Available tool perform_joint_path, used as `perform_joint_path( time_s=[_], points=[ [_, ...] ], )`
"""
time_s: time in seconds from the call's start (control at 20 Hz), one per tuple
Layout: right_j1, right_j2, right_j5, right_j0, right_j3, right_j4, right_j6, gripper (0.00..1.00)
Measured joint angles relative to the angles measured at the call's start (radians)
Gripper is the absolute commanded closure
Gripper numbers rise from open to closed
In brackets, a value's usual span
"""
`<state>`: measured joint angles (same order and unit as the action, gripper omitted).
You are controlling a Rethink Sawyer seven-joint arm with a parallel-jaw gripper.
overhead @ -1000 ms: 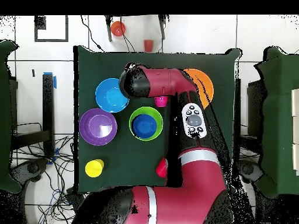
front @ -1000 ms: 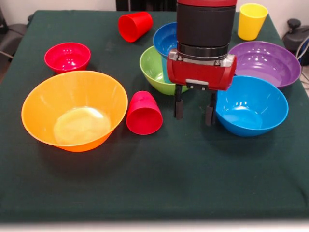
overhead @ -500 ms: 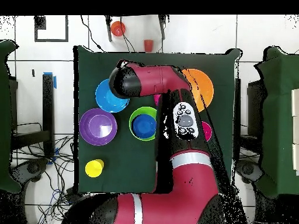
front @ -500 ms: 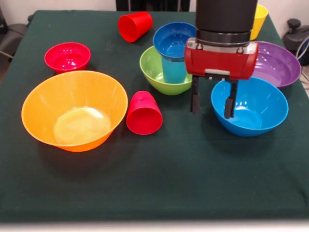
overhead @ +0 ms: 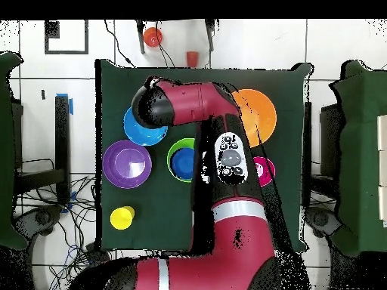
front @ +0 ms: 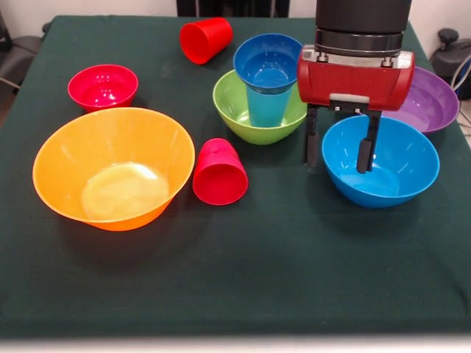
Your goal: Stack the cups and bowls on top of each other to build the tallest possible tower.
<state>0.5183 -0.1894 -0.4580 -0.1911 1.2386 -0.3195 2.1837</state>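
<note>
My gripper (front: 338,162) is open and empty. It hangs over the left rim of the medium blue bowl (front: 397,165), one finger outside the rim and one over the inside. The tower is the green bowl (front: 234,110) holding the light blue cup (front: 266,109), with the small dark blue bowl (front: 265,62) on top. One red cup (front: 219,173) lies on its side mid-table and another red cup (front: 205,38) lies at the back. The yellow cup (overhead: 122,218) shows only in the overhead view. In that view the arm hides the gripper.
The huge orange-yellow bowl (front: 110,169) stands at the front left with the small red bowl (front: 102,86) behind it. The purple bowl (front: 436,92) sits behind the blue bowl, partly hidden by the gripper. The dark green cloth (front: 243,272) covers the table.
The gripper has moved to the picture's right in the front view, from in front of the green bowl to the blue bowl's rim. It stays open. No cup or bowl has moved.
</note>
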Motion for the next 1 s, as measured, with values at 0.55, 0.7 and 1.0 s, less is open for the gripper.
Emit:
perform_joint_path(
  time_s=[0.55,0.7,1.0],
  points=[
    [-0.055,0.017,0.0,0.024,-0.001,-0.076,0.0,0.0],
    [-0.076,0.019,0.0,0.025,-0.001,-0.093,0.0,0.0],
    [-0.119,0.019,0.0,0.025,-0.007,-0.119,0.0,0.0]
  ],
)
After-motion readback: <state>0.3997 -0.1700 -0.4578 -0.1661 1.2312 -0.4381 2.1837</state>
